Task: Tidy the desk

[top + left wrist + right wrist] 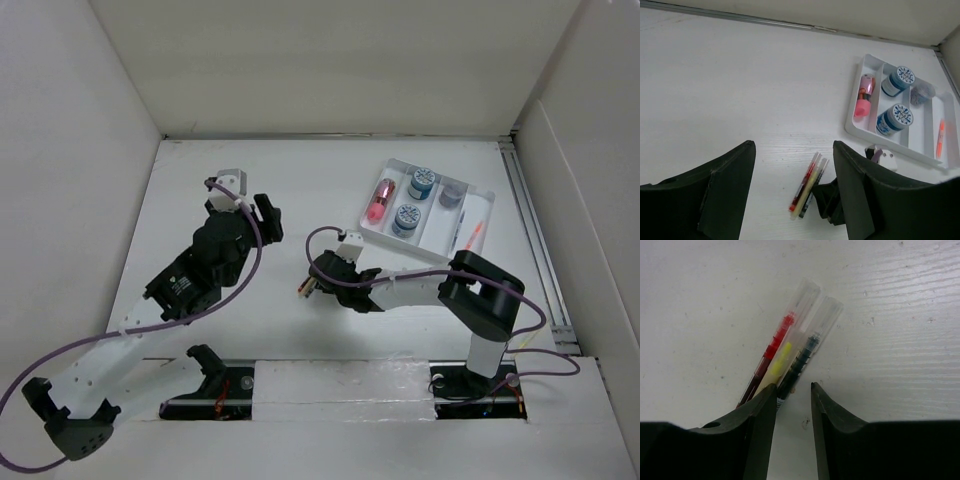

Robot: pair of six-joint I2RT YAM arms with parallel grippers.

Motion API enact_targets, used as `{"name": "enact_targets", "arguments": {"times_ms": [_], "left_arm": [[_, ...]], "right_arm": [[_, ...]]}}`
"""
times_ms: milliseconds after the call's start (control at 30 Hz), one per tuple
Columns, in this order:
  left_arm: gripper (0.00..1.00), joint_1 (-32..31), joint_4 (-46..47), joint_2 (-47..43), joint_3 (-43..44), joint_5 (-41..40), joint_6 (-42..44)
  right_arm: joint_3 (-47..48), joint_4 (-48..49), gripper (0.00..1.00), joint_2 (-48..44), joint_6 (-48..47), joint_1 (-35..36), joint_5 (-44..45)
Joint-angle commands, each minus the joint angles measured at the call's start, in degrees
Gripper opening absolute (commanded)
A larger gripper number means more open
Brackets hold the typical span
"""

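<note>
The desk filled the floor of the white-walled booth, with everything standing on it. On the left, the left gripper hung over bare tabletop with its fingers spread wide and nothing between them. Near the middle lay three pens side by side and touching: red, yellow and a dark one. The right gripper sat low at their near ends, its jaws only a narrow slit apart, the pen ends running in by one finger; I could not tell whether it gripped them. Off to the right stood a white tray holding a pink highlighter, two blue-lidded jars, a greyish jar and an orange pen.
</note>
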Motion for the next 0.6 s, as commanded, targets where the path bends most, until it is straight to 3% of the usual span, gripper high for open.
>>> {"name": "enact_targets", "arguments": {"times_ms": [0, 167, 367, 567], "left_arm": [[0.59, 3.1, 2.67, -4.35, 0.86, 0.94, -2.95], [0.61, 3.63, 2.24, -9.89, -0.02, -9.58, -2.6], [0.62, 3.63, 3.2, -13.51, -1.42, -13.57, -3.13], [0.64, 3.63, 3.2, -12.11, -1.07, -14.63, -4.62]], "right_arm": [[0.76, -2.28, 0.4, 1.29, 0.18, 0.35, 3.63], [-2.38, -6.59, 0.36, -1.6, 2.9, 0.96, 7.23], [-3.55, -7.73, 0.29, -4.25, 3.26, 1.58, 8.3], [0.32, -8.96, 0.37, -1.79, 0.89, 2.11, 6.63]]}}
